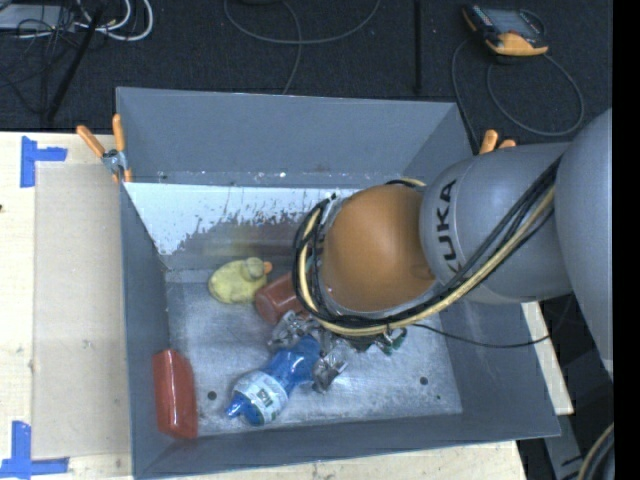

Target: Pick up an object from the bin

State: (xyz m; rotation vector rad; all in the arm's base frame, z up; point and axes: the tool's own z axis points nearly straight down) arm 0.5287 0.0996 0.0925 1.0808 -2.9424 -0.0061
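I see the arm (520,218) reaching into the bin (250,143) from the right. Its round orange cover (375,253) hangs over the middle of the floor, with black and yellow cables (310,268) looped round its left edge. The gripper (308,353) sits low beneath that cover, right at the upper end of a blue bottle (268,386).

The bottle lies on its side in the front middle of the bin, slanting from the gripper down and to the left toward the front wall. It carries a white label with dark print near its lower end. Its upper end runs in among the metal parts of the gripper, and the cover shades that spot. So I cannot tell whether the tool is open or closed, nor whether it has the bottle gripped.

Just behind the gripper, toward the back wall, a red-brown block (275,296) lies partly under the cover's edge. A yellow toy (238,280), possibly a duck, lies just beside the block on its left. Well apart from these, a red cylinder (175,393) lies along the left wall in the front left corner, its length running front to back. The grey floor around the bottle is speckled with white
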